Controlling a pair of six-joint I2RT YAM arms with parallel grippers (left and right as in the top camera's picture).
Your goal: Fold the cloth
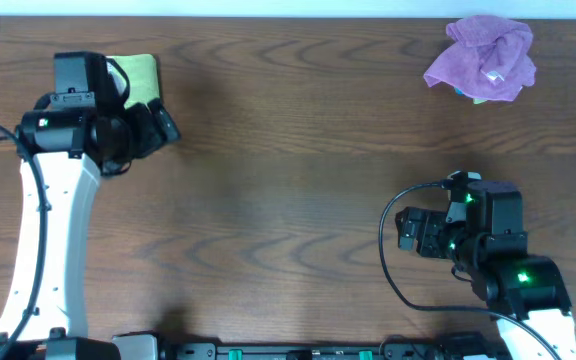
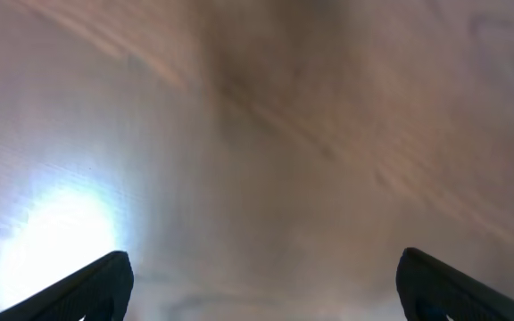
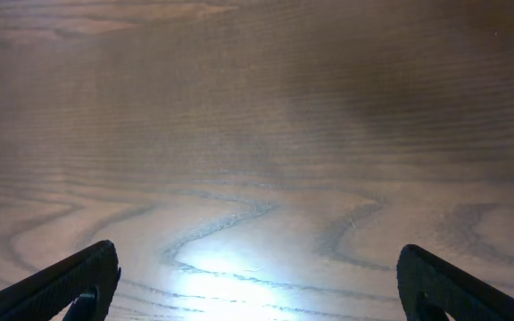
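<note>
A yellow-green cloth [image 1: 140,72] lies flat and folded at the far left of the table, partly hidden under my left arm. My left gripper [image 1: 164,122] is open and empty just right of that cloth; its wrist view shows only blurred bare wood between the fingertips [image 2: 261,285]. A crumpled purple cloth [image 1: 483,58] lies at the far right, with a bit of green cloth showing under it. My right gripper [image 1: 408,230] is open and empty over bare wood near the front right, seen also in its wrist view [image 3: 257,281].
The brown wooden table [image 1: 288,180] spans the whole view. The arm bases and cables [image 1: 398,280] sit along the front edge.
</note>
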